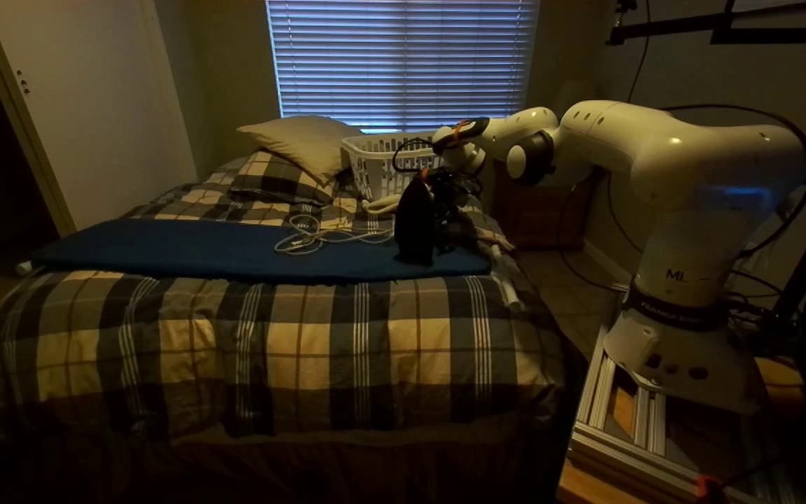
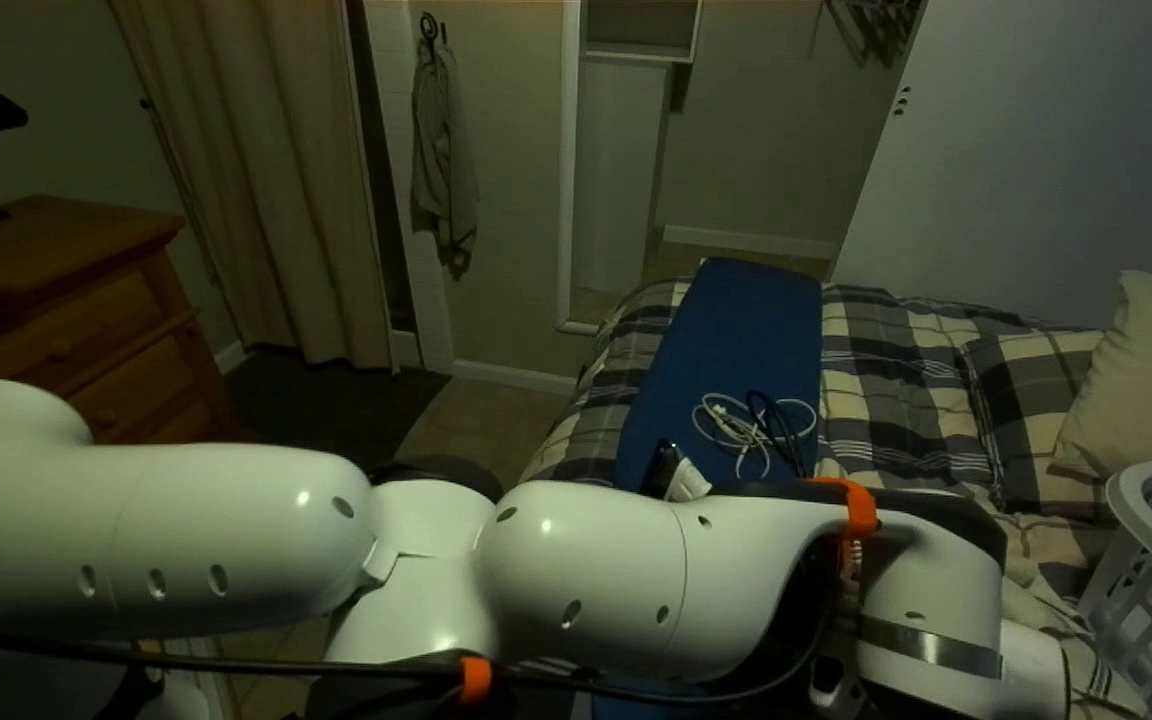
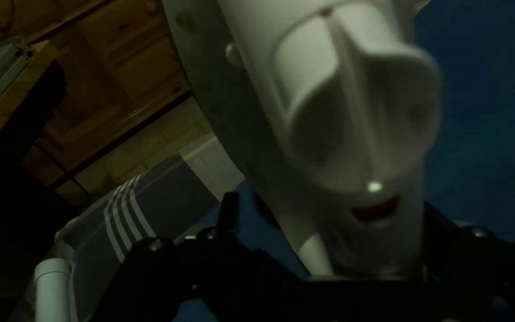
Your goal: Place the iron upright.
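The iron [image 1: 414,220] stands upright with its point up, on the right end of the blue ironing board in an exterior view. Its dark soleplate faces left. In the wrist view the iron [image 3: 365,134] is large and close: the flat soleplate edge runs along its left, and the pale body faces the camera. My gripper [image 1: 450,192] is just right of the iron. In the wrist view the gripper [image 3: 329,205] is open, fingers spread on either side of the iron. Blue shows between the left finger and the soleplate. The arm hides most of the iron in an exterior view.
The blue ironing board [image 1: 200,241] lies across the plaid bed [image 1: 291,350]. A loose pale cord [image 1: 312,234] lies on the board left of the iron. A white lattice basket [image 1: 378,168] and a pale pillow [image 1: 305,140] are behind. A white tube leg [image 1: 506,283] sticks out.
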Controlling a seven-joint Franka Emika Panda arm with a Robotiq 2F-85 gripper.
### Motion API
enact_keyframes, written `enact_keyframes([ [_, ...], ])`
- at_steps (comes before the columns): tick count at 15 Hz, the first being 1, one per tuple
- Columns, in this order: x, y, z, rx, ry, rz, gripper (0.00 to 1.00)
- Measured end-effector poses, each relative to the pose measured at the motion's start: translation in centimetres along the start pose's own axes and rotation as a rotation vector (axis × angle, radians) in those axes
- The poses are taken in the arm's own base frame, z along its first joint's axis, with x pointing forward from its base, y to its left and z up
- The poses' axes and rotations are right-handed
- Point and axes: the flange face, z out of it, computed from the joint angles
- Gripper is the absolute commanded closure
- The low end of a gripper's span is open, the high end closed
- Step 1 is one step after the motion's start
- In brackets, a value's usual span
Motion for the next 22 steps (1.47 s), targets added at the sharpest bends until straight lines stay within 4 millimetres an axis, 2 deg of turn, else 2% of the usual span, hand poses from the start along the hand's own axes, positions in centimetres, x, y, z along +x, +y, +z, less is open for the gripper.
enact_keyframes([
  [7,1.4,-0.9,-0.7,0.048,0.155,-0.016,0.00],
  [11,1.1,-1.5,-0.4,0.053,0.195,-0.041,0.00],
  [17,-0.6,-2.7,-1.1,0.071,0.292,-0.139,0.00],
  [22,-3.4,-2.7,-3.4,0.034,0.434,-0.245,0.00],
])
